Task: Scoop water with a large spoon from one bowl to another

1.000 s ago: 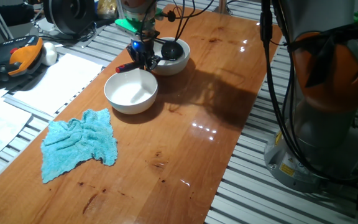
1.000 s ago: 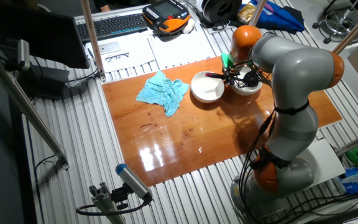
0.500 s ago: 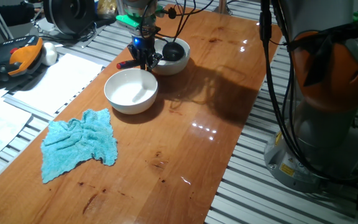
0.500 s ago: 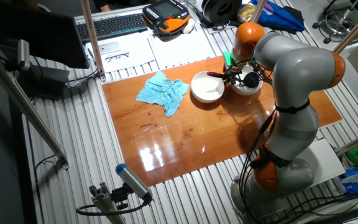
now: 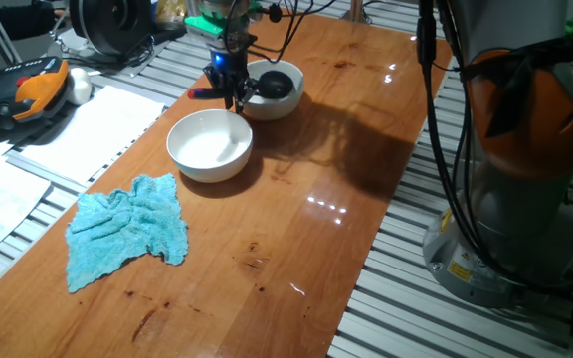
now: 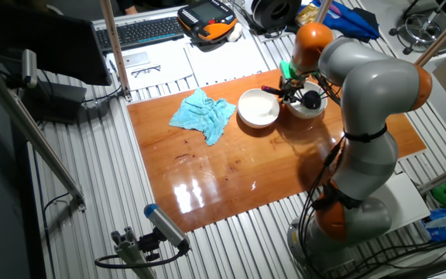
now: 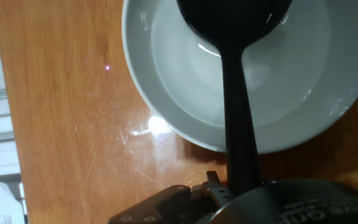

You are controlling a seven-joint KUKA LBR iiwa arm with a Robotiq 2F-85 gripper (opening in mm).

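Wooden bench fills your view, ringed by slatted metal and clutter. On it, from largest down: a blue cloth, a near bowl, a far bowl just apart from it. Your pincer hangs above the gap between them, clamped on the spoon. From the pincer the handle runs sideways into the far bowl, where the cup sits; its red tip pokes out the other way. Water barely shows. To pour, you would likely swing the cup across to the near bowl.

Bright overhead light, glare on table, blurred hand view
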